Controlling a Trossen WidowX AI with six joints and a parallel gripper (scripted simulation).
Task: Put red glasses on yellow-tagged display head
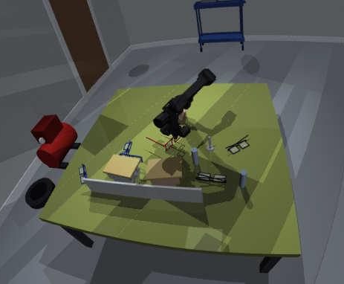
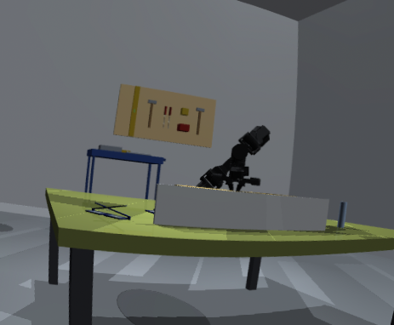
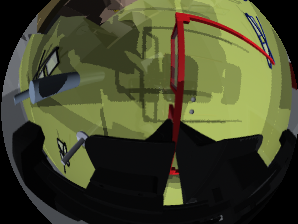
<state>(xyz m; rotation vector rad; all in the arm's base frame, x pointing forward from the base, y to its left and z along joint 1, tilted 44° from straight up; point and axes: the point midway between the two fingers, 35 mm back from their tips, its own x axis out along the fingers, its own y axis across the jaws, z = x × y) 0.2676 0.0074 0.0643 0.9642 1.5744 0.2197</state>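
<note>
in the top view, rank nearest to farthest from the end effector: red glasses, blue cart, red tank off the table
1. red glasses: held in the end effector.
2. red tank: off the table's left edge.
3. blue cart: by the far wall.

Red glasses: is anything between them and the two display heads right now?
Nothing visible does. The pincer holds the red glasses above the table, just behind the two heads, with open space between. The yellow tag isn't visible.
</note>
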